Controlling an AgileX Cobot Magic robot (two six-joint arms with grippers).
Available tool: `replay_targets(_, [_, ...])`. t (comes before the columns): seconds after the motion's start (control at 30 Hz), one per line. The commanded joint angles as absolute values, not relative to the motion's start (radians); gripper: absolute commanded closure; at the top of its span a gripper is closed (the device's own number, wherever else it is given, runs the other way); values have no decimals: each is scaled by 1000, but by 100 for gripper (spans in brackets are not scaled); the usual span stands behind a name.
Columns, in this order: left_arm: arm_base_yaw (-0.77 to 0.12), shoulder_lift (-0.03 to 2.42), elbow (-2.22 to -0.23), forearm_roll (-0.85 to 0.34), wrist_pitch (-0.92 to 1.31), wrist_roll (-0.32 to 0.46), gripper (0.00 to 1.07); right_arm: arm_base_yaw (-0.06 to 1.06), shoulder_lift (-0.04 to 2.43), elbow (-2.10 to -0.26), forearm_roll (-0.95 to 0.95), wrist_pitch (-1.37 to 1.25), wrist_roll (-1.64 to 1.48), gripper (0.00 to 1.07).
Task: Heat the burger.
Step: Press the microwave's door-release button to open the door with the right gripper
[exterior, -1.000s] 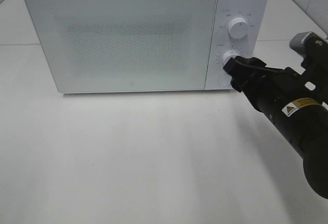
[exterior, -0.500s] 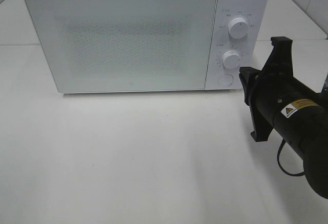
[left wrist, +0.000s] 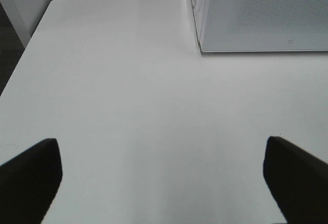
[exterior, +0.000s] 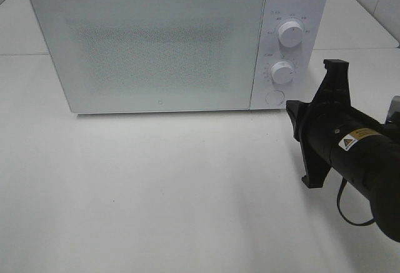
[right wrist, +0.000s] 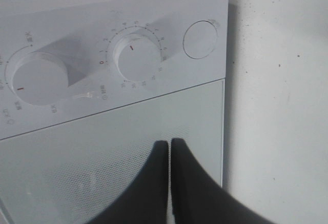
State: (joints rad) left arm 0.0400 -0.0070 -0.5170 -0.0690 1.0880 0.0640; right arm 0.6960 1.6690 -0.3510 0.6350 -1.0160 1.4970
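Observation:
The burger is out of sight; the white microwave [exterior: 156, 42] stands at the back of the table with its door shut, and nothing shows through the frosted door. My right gripper [exterior: 292, 107] is shut and empty, hanging in the air just right of the microwave's control panel, a little off the lower knob [exterior: 282, 72]. In the right wrist view its fingers [right wrist: 169, 155] are pressed together in front of the door, below the lower knob [right wrist: 136, 57]. My left gripper [left wrist: 164, 178] is open and empty over bare table, left of the microwave [left wrist: 261, 14].
The panel also carries an upper knob [exterior: 291, 32] and a round button [exterior: 273, 97], both seen in the right wrist view too, the knob [right wrist: 36, 80] and the button [right wrist: 201, 39]. The white table [exterior: 156, 192] stretches in front of the microwave. A tiled wall stands at the back right.
My right gripper has come off the lower knob, drawn back to the right and toward the front, and rolled its wrist about a quarter turn. The microwave has not moved.

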Motion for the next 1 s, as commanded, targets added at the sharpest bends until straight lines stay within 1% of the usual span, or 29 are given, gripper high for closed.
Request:
replay_targets(0.03, [42,-19,-518,-70,1070,63,6,682,1667,-351,630,-997,1472,107])
replay_targets(0.1, [42,-19,-518,-70,1070,63,6,667,1667,-351,625,-989,1464,107])
replay_targets(0.17, [42,-19,-518,-70,1070,63,6,612,1667,-351,600,-974,1446,107])
replay_targets(0.27, [42,-19,-518,-70,1070,63,6,587,1683,-361,564,-957,1446,107])
replay_targets(0.4, [42,-19,-518,-70,1070,63,6,573,1730,-383,519,-953,1467,107])
replay_targets(0.73, [42,-19,-518,-70,1070,63,6,572,1871,-465,491,-952,1527,107])
replay_targets(1.0, [42,-19,-518,-70,1070,63,6,501,1939,-538,406,-896,1526,107])
